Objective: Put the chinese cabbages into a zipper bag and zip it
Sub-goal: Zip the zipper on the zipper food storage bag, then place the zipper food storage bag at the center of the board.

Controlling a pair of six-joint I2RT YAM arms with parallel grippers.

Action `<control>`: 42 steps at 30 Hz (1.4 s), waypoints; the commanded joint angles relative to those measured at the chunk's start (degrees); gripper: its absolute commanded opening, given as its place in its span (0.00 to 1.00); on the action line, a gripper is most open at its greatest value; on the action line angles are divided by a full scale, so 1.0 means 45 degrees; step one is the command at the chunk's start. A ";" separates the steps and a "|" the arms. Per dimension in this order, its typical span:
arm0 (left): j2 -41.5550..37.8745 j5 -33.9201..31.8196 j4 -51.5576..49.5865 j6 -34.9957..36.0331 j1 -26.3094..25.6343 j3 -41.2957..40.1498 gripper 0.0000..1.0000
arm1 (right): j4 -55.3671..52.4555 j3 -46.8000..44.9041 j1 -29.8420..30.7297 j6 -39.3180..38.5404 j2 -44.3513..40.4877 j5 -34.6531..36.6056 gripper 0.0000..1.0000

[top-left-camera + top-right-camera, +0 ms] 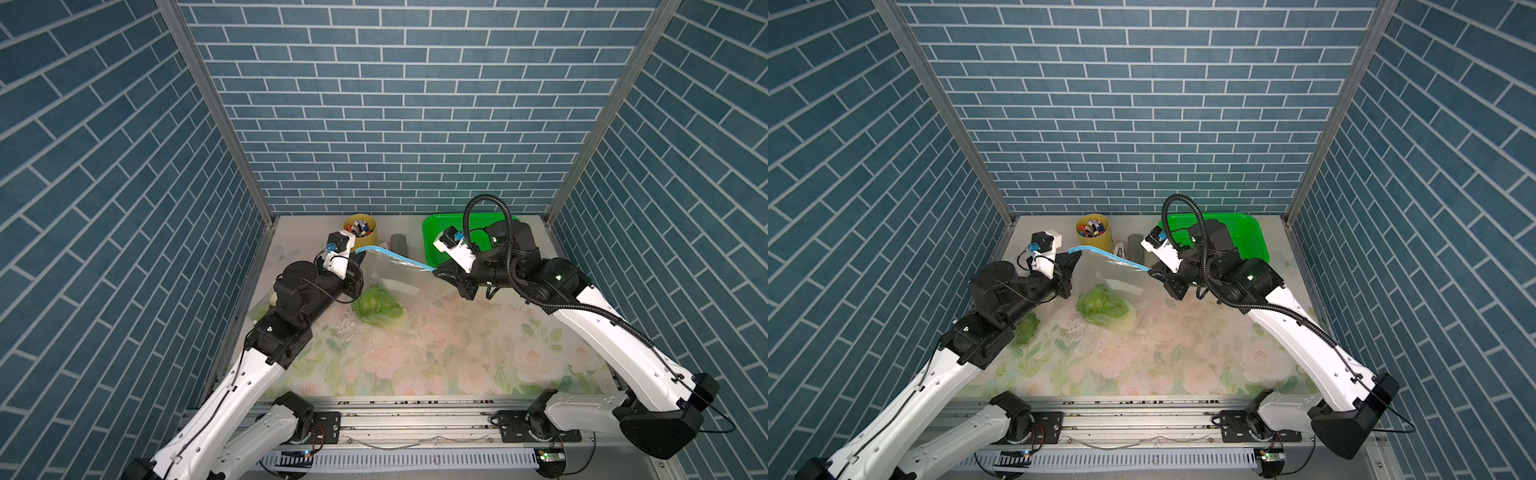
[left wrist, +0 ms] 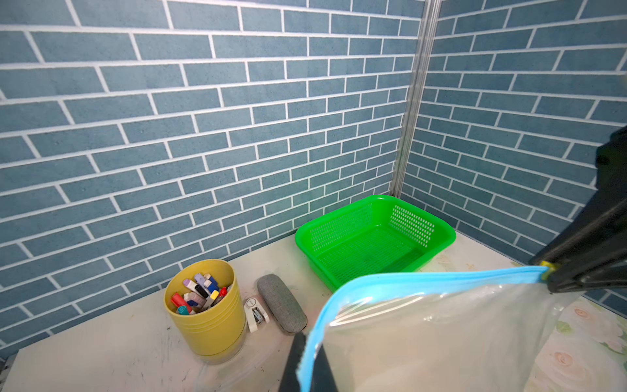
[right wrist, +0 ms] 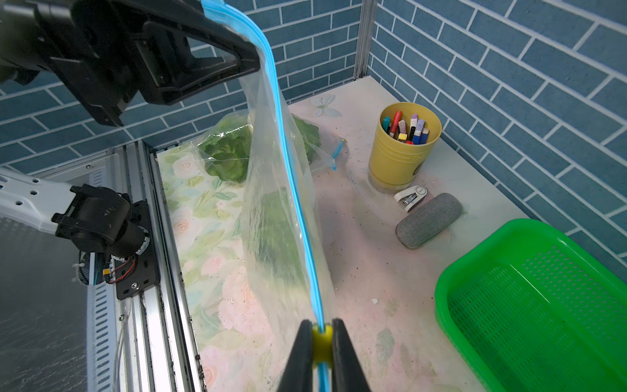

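A clear zipper bag (image 1: 401, 274) (image 1: 1117, 274) with a blue zip strip (image 3: 295, 210) hangs stretched between both grippers above the table. My left gripper (image 2: 305, 342) (image 1: 359, 254) is shut on one end of the strip. My right gripper (image 3: 321, 336) (image 1: 1150, 272) is shut on the yellow slider (image 2: 547, 265) at the other end. A chinese cabbage (image 1: 378, 307) (image 1: 1104, 308) sits at the bottom of the held bag. Another green head (image 3: 227, 152) (image 1: 1025, 328) lies in a second clear bag beside the left arm.
At the back stand a yellow cup of markers (image 1: 360, 229) (image 2: 207, 315), a white stapler (image 2: 256, 314), a grey case (image 2: 281, 307) (image 3: 429, 220) and a green basket (image 1: 432, 232) (image 2: 339, 215) (image 3: 441, 292). Brick-patterned walls close in three sides.
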 commanded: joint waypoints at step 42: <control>0.6470 -0.0363 -0.1040 -0.2823 0.0195 0.3649 0.00 | 0.0320 -0.2608 0.2390 0.6467 -0.1154 0.5437 0.00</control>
